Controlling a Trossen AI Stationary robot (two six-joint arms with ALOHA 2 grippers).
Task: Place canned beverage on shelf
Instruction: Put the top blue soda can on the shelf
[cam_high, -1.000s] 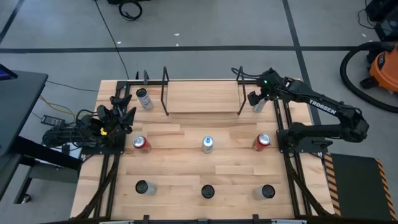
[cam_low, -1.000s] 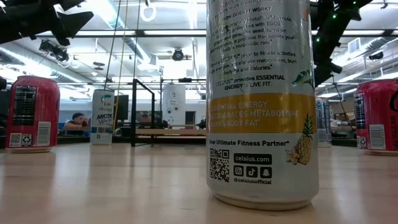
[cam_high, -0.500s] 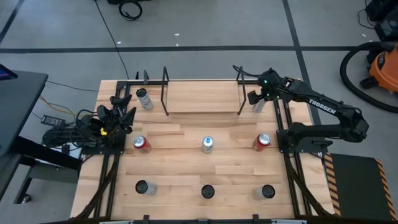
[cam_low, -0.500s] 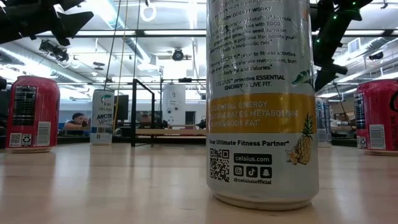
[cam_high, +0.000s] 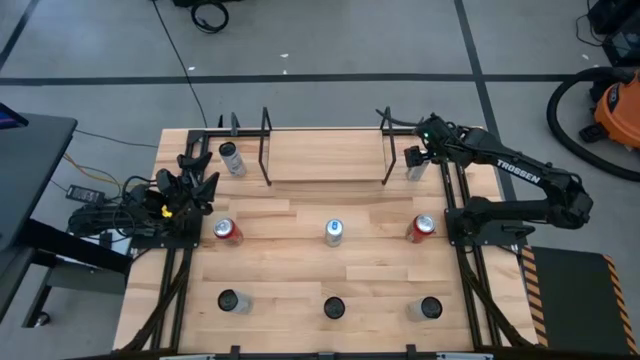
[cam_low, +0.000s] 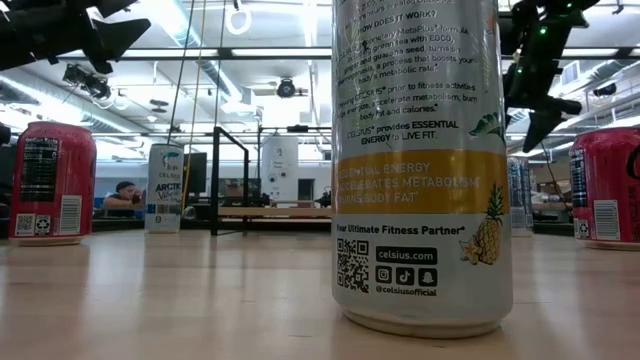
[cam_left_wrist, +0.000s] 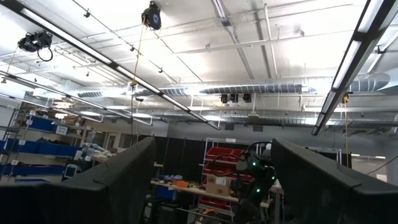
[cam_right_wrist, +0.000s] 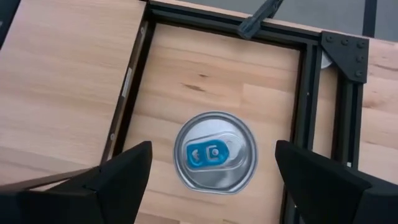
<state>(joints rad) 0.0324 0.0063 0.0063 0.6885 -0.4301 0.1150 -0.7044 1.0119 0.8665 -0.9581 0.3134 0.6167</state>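
**A:** Which can are you going for, and where is it?

**B:** I'm going for the can in the upper right of the overhead picture, standing on the bench just beside the right end frame of the shelf. My right tool is hanging directly over it.

**A:** How is the can lying relative to the tool?

**B:** It's standing upright, long axis vertical, so in my right wrist picture I'm looking straight down on its lid. The lid is sitting between my two fingers, a little nearer one of them than the other. The way to it is straight down.

**A:** Are the fingers gripping anything?

**B:** No. They're spread wide, with bare bench showing on both sides of the lid, and touching nothing.

**A:** And the other arm?

**B:** My left tool is waiting at the left edge of the bench, near another can. Its fingers are standing apart, holding nothing, pointing up into the room. It's well away from my can, so the right arm is clearly the nearer one.

**A:** What does the next move depend on?

**B:** I'm judging that I need to centre on the lid and come straight down. The shelf frame is close on one side, so the fingers need to clear it.
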